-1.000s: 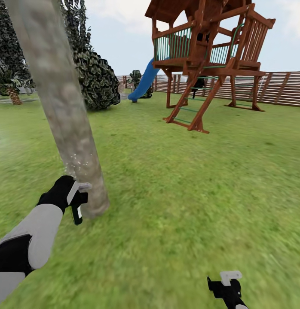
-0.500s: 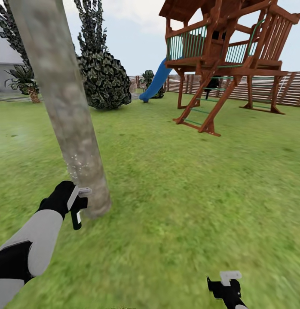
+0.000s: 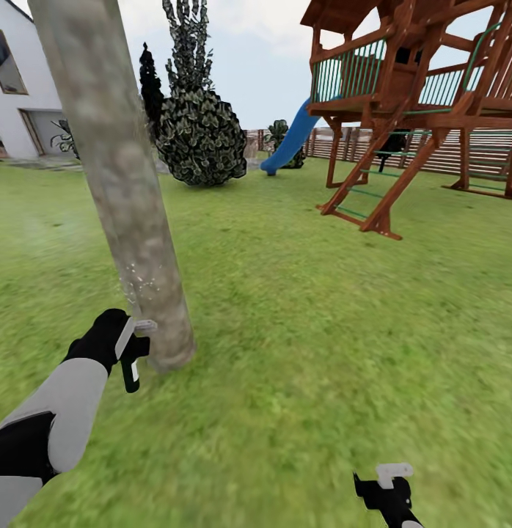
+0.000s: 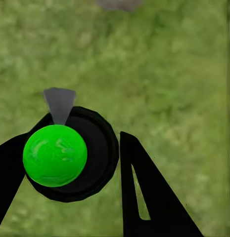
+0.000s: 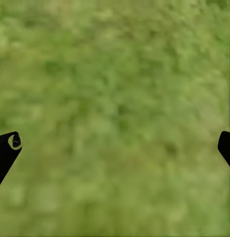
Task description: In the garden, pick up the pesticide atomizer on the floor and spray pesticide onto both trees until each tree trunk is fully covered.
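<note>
The left gripper (image 3: 130,350) was clamped on the pesticide atomizer (image 3: 131,359), holding it just beside the foot of the tree trunk (image 3: 116,176), with the light grey trigger head pointed at the bark. It sat at the same place in the head view as half a second before, while the whole scene had slid to the right: the camera had turned left, so the white house (image 3: 21,95) had come into sight and the play tower (image 3: 425,95) had shifted towards the edge.

The atomizer was a small dark bottle with a white label band. In the left wrist view it (image 4: 70,154) showed as a round black body bearing a glossy bright green disc, pinched between the two black fingers (image 4: 144,197). Fine white specks dotted the trunk just above the nozzle.

The trunk was a thick, smooth, leaning column, pale grey-tan and blotchy. The grass (image 3: 322,352) was bright green and blurred. The tower was red-brown timber with green rails and a blue slide (image 3: 289,143).

The right gripper (image 3: 388,490) hung low over the lawn, its fingertips (image 5: 7,148) spread wide and holding nothing.
</note>
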### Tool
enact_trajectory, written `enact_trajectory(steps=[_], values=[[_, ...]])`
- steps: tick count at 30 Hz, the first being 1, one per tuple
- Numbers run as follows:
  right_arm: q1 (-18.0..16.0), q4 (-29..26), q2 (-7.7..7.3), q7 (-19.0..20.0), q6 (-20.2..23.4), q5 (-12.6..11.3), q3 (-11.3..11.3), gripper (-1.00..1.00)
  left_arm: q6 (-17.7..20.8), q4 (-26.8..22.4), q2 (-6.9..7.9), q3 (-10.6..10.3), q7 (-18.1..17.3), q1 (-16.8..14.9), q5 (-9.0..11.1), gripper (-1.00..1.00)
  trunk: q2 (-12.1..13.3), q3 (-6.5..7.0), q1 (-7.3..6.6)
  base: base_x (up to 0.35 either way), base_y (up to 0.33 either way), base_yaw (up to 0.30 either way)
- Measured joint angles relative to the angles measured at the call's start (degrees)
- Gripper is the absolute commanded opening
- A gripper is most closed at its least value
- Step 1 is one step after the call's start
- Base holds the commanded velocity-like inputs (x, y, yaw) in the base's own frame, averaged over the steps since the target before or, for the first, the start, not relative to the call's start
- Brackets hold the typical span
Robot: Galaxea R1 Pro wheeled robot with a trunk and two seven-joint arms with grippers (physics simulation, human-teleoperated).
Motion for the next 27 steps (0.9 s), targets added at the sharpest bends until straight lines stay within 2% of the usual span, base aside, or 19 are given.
enact_trajectory(steps=[15, 17, 22, 27], values=[[0.0, -0.03, -0.01, 0.0, 0.03, 0.0, 0.0, 1.0, -0.04, 0.07, 0.17, -0.33, 0.0, 0.02, -0.03, -1.0, 0.0, 0.0, 0.0, 0.182, -0.227, 0.009], [-0.01, -0.02, -0.01, 0.0, 0.04, 0.0, 0.01, 1.0, -0.02, 0.2, 0.34, -0.34, 0.01, 0.11, -0.19, -1.0, 0.0, 0.0, 0.0, 0.17, -0.234, 0.227], [-0.01, 0.02, -0.01, -0.01, 0.04, 0.0, 0.01, 1.0, -0.09, 0.12, 1.91, -0.33, -0.05, 2.18, -0.41, -1.0, 0.0, 0.0, 0.0, 0.17, -0.234, 0.273], [-0.01, 0.07, 0.05, -0.01, 0.04, 0.0, 0.01, 1.0, -0.12, 0.02, 1.59, -0.14, -0.06, 2.4, 0.1, -1.0, 0.0, 0.0, 0.02, 0.06, -0.257, 0.278]])
